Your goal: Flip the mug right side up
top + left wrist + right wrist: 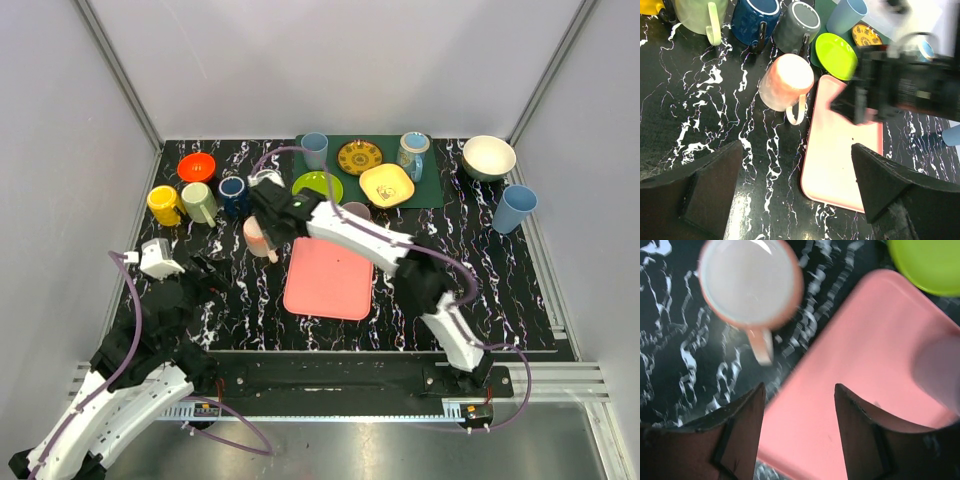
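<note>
A pink mug (257, 237) stands on the black marbled table just left of the pink tray (330, 280), its handle pointing toward the near edge. A pale flat round face is turned up; it looks like the base. It shows in the left wrist view (786, 82) and the right wrist view (750, 282). My right gripper (280, 232) is open and empty, hovering over the tray's far left corner beside the mug (800, 440). My left gripper (205, 272) is open and empty, well above the table to the mug's near left (797, 195).
A row of upright mugs stands behind the pink one: yellow (163, 204), pale green (199, 202), dark blue (234, 195), grey (796, 27). An orange bowl (196, 166), a lime plate (317, 186), light blue cups (514, 208) and a white bowl (489, 156) sit at the back.
</note>
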### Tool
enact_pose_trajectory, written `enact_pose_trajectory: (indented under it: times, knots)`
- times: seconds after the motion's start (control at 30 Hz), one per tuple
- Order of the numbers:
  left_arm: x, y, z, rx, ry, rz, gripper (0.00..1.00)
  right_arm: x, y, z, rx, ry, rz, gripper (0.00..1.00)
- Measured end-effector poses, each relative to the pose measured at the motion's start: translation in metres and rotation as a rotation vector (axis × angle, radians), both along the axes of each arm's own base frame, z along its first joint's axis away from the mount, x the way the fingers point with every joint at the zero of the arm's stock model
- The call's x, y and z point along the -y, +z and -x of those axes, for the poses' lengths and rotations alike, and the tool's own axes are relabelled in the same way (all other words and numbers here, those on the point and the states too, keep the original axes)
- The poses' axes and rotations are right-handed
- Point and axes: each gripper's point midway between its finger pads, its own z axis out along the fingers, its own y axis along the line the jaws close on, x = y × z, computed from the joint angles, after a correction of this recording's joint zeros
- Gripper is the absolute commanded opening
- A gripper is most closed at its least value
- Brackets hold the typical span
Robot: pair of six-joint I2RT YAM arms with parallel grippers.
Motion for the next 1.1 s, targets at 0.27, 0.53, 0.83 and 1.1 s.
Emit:
enact_pose_trajectory:
  times: [0.27, 0.53, 0.83, 1.1]
  knots:
    - [0.02, -0.002, -0.007, 0.001, -0.065, 0.021, 0.85, 0.162, 0.128, 0.003, 0.231, -0.247, -0.143, 0.61]
    - [0.089, -0.047, -0.029, -0.191, -0.277, -0.005, 0.69, 0.282, 0.077, -0.046, 0.207, -0.594, -0.148, 0.27]
    - [0.12, -0.054, -0.028, -0.241, -0.394, 0.056, 0.42, 0.264, 0.038, -0.11, 0.171, -0.622, -0.189, 0.06]
    - [0.126, -0.068, -0.022, -0.276, -0.425, 0.069, 0.38, 0.248, 0.029, -0.166, 0.171, -0.614, -0.258, 0.06]
